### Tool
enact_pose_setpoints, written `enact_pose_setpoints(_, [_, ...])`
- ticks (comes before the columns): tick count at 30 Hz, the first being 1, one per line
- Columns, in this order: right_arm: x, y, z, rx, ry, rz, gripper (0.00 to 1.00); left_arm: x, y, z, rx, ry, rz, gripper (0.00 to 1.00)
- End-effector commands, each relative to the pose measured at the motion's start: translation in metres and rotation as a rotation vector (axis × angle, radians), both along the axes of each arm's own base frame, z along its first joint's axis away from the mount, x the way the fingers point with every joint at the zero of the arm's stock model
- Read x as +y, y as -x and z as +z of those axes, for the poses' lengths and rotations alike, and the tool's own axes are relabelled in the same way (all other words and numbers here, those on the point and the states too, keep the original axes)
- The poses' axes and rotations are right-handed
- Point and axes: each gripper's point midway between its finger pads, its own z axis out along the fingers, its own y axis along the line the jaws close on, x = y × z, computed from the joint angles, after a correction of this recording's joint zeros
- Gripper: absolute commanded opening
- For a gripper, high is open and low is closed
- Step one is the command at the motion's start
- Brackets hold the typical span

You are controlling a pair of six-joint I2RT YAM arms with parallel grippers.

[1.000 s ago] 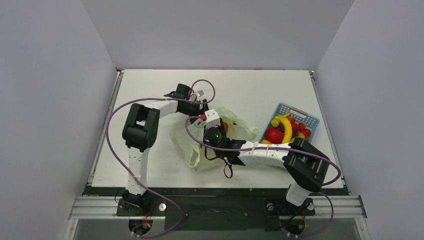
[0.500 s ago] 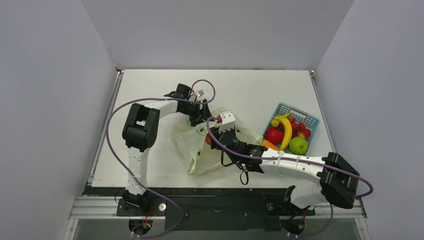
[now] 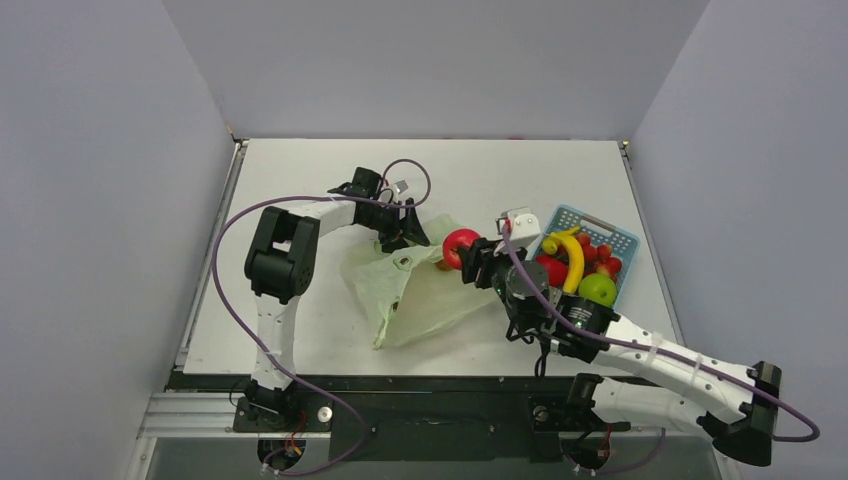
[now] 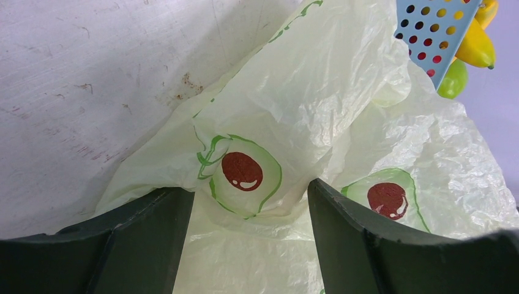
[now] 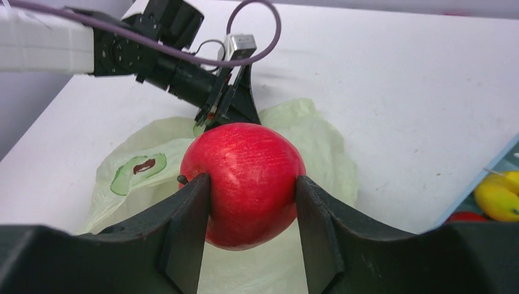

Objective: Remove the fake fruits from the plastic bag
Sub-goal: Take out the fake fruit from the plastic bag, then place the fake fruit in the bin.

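Since half a second ago, our right arm has swung out of the plastic bag (image 3: 425,300) toward the right, and the bag has sagged flatter on the table (image 3: 300,190).

Nearest us the bag lies crumpled and slack, and we cannot tell whether any fruit remains under its film. Just past it, the right gripper (image 3: 470,258) pinches a red apple (image 3: 460,246) across its middle. It holds the apple clear above the bag's right edge, as we judge, to carry it off without dragging the film.

At the bag's far edge, the left gripper (image 4: 248,202) has its fingers spread with bag film between them. This likely keeps the mouth up and steady.

To the right stands the blue basket (image 3: 612,236), which holds a banana (image 3: 573,262), a green apple (image 3: 598,290) and some red fruits. It is probably where the red apple will go.
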Motion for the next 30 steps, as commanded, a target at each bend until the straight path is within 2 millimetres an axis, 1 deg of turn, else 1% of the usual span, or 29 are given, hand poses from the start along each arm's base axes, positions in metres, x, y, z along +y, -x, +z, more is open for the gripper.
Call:
enact_pose_setpoints(1, [-0.041, -0.001, 0.057, -0.093, -0.012, -0.112, 0.0, 0.001, -0.014, 0.011, -0.074, -0.005, -0.003, 0.66])
enact_pose_setpoints(2, [-0.054, -0.001, 0.065, -0.11, -0.016, -0.156, 0.0, 0.001, -0.014, 0.011, -0.074, -0.006, -0.002, 0.66])
enact_pose_setpoints(3, [-0.062, -0.001, 0.068, -0.12, -0.001, -0.181, 0.0, 0.001, -0.014, 0.011, -0.075, -0.005, -0.003, 0.66])
enact_pose_setpoints(4, [-0.078, -0.002, 0.074, -0.135, -0.005, -0.238, 0.0, 0.001, -0.014, 0.011, -0.077, -0.005, -0.002, 0.66])
enact_pose_setpoints(5, [-0.086, -0.003, 0.075, -0.141, 0.01, -0.264, 0.0, 0.001, -0.014, 0.012, -0.078, -0.005, -0.002, 0.66])
enact_pose_setpoints(6, [-0.101, -0.004, 0.079, -0.151, 0.004, -0.318, 0.0, 0.001, -0.014, 0.013, -0.079, -0.004, -0.003, 0.66])
enact_pose_setpoints(7, [-0.109, -0.005, 0.077, -0.15, 0.014, -0.345, 0.0, 0.001, -0.014, 0.013, -0.079, -0.003, -0.002, 0.66])
enact_pose_setpoints(8, [-0.121, -0.005, 0.077, -0.154, 0.013, -0.384, 0.0, 0.001, -0.014, 0.013, -0.078, -0.003, -0.003, 0.66])
enact_pose_setpoints(10, [-0.137, -0.005, 0.074, -0.155, 0.012, -0.431, 0.0, 0.001, -0.014, 0.016, -0.078, 0.002, -0.001, 0.66])
enact_pose_setpoints(15, [-0.158, -0.006, 0.062, -0.138, 0.03, -0.507, 0.0, 0.006, -0.02, 0.04, -0.123, 0.029, 0.006, 0.7])
enact_pose_setpoints(19, [-0.172, -0.013, 0.048, -0.104, 0.061, -0.578, 0.0, 0.02, -0.029, 0.058, -0.16, 0.052, 0.04, 0.76])
enact_pose_setpoints(22, [-0.18, -0.02, 0.032, -0.07, 0.088, -0.622, 0.0, 0.026, -0.033, 0.069, -0.184, 0.084, 0.055, 0.82])
enact_pose_setpoints(23, [-0.185, -0.024, 0.026, -0.055, 0.094, -0.638, 0.0, 0.029, -0.036, 0.077, -0.208, 0.097, 0.06, 0.83])
enact_pose_setpoints(25, [-0.191, -0.031, 0.016, -0.023, 0.1, -0.653, 0.0, 0.029, -0.034, 0.085, -0.218, 0.129, 0.051, 0.88])
enact_pose_setpoints(26, [-0.198, -0.034, 0.012, -0.007, 0.096, -0.675, 0.0, 0.029, -0.034, 0.089, -0.23, 0.136, 0.05, 0.89])
enact_pose_setpoints(27, [-0.2, -0.038, 0.004, 0.014, 0.112, -0.684, 0.0, 0.029, -0.033, 0.091, -0.236, 0.14, 0.046, 0.91])
enact_pose_setpoints(28, [-0.208, -0.041, 0.0, 0.03, 0.114, -0.711, 0.0, 0.03, -0.034, 0.096, -0.25, 0.14, 0.048, 0.91])
enact_pose_setpoints(29, [-0.21, -0.044, -0.006, 0.053, 0.129, -0.724, 0.0, 0.032, -0.035, 0.097, -0.26, 0.134, 0.05, 0.92])
enact_pose_setpoints(30, [-0.218, -0.048, -0.013, 0.077, 0.141, -0.751, 0.0, 0.034, -0.035, 0.101, -0.267, 0.129, 0.056, 0.92])
